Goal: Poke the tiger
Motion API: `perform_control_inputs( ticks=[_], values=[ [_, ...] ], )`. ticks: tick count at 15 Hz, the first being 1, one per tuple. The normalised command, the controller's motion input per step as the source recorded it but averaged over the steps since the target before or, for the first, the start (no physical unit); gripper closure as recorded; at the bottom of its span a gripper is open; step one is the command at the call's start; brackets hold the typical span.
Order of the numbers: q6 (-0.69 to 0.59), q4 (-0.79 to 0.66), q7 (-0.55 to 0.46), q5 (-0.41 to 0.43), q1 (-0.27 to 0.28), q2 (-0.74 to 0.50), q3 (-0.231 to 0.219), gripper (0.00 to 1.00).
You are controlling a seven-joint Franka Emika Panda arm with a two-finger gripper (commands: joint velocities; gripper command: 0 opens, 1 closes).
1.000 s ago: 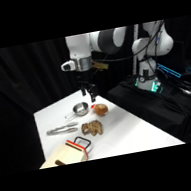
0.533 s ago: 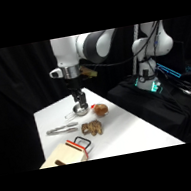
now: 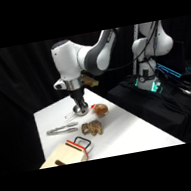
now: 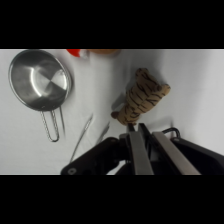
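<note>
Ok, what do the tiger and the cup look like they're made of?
The tiger looks like soft plush fabric: tan, matte, with dark stripes and a lumpy outline, though cloth versus rubber can't be told for sure. The cup looks like polished metal, probably steel: its bowl is shiny with bright reflections, and it has a thin wire loop handle.

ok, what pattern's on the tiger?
Tan with dark stripes on the tiger, clearest in the wrist view.

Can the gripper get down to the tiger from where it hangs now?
Probably yes: the gripper hangs above the tiger with nothing between them; the metal cup and tongs lie off to the side.
</note>
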Motion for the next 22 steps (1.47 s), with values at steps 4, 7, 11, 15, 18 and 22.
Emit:
perform_control_inputs(
  ticks=[4, 7, 11, 15, 18, 22],
  values=[
    [0.36, 0.02, -0.04, 0.134, -0.037, 0.26, 0.035, 0.95],
    [0.32, 0.1, -0.12, 0.177, -0.089, 0.34, 0.065, 0.95],
    [0.21, 0.19, -0.15, 0.176, -0.112, 0.37, 0.108, 0.96],
    [0.09, 0.2, -0.17, 0.148, -0.117, 0.29, 0.117, 0.95],
    [-0.07, 0.02, -0.11, 0.096, -0.067, -0.06, 0.064, 0.96],
    [-0.26, -0.26, -0.06, 0.04, -0.008, -0.58, 0.017, 0.96]
  ],
)
